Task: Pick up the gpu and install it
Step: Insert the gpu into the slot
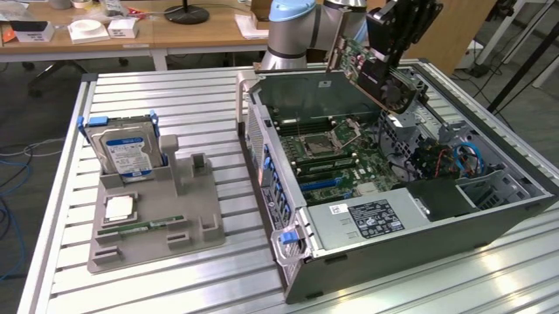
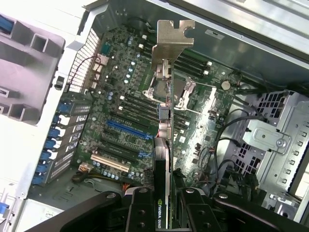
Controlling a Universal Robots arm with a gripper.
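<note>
The gpu (image 2: 162, 159) was held high over the open computer case (image 1: 419, 252), clamped between the gripper's (image 2: 162, 210) fingers (image 2: 141, 209), so its edge could be lined up with the blue slot (image 2: 124, 129).

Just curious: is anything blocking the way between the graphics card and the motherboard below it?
Nothing visible. The gripper holds the gpu in the air over the open computer case; the motherboard slots beneath lie uncovered.
</note>
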